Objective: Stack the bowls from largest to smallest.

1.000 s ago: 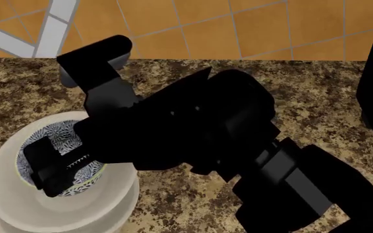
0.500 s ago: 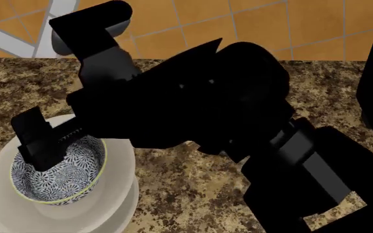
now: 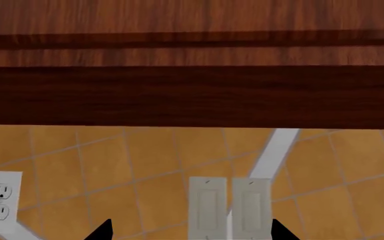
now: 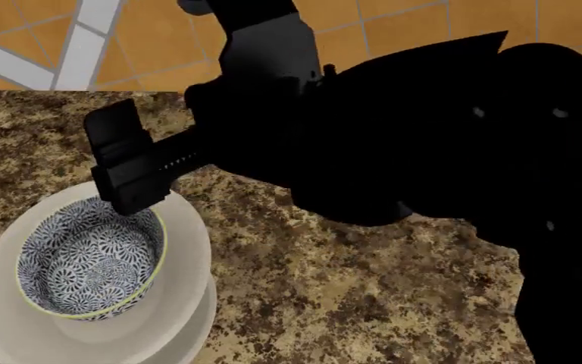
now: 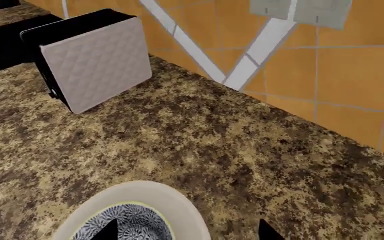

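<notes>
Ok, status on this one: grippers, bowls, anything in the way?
Right gripper open, above the stack. Left gripper facing the wall. Patterned bowl nested in white bowls. Nothing blocking.

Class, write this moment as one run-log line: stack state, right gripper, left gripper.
stack: floral bowl nested in white bowls | right gripper: open, empty, above stack rim | left gripper: faces wall, state unclear

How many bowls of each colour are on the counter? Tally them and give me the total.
White: 2, the upper white bowl nested in the lower white bowl
Blue-and-white floral: 1, the floral bowl sitting inside the upper one
Total: 3
</notes>
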Robot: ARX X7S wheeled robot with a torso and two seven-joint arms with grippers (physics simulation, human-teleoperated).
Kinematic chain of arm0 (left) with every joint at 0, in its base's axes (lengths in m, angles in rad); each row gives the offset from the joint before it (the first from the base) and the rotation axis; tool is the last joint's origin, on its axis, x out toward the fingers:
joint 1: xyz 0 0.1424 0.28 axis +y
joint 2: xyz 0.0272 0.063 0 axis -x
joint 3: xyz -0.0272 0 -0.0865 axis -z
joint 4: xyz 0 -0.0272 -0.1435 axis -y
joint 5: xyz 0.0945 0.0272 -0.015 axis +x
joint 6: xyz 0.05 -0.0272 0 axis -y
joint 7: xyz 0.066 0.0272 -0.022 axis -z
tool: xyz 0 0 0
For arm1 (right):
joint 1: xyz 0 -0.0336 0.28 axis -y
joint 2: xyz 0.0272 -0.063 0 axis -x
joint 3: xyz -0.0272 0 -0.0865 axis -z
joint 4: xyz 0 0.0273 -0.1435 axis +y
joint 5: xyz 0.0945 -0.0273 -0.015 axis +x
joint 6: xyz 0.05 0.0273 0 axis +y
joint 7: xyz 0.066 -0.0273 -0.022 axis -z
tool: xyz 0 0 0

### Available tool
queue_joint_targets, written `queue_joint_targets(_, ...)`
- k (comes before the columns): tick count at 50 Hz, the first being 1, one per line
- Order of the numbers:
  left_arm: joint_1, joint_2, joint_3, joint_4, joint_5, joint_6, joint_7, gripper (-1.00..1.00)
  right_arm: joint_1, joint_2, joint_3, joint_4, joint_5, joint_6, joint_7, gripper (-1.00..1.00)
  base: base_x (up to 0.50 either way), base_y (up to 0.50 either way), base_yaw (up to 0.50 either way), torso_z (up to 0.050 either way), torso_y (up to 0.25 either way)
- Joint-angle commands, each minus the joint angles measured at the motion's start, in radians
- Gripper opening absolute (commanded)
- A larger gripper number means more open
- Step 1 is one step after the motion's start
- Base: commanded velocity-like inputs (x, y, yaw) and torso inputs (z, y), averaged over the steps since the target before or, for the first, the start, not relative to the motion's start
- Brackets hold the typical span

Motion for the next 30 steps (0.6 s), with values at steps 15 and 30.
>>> queue_joint_targets(15, -0.019, 0.009, -0.039, 0.064, -0.059, -0.070, -0.012, 1.00, -0.082, 0.312, 0.202, -0.316, 0.267, -0.030, 0.317, 1.00, 0.00, 0.00, 0.00, 0.000, 0.000)
queue_joint_targets(30, 0.021, -0.059, -0.128, 0.117, -0.099, -0.080, -0.012, 1.00, -0.124, 0.512, 0.312, -0.459, 0.424, -0.109, 0.450, 1.00, 0.00, 0.00, 0.00, 0.000, 0.000)
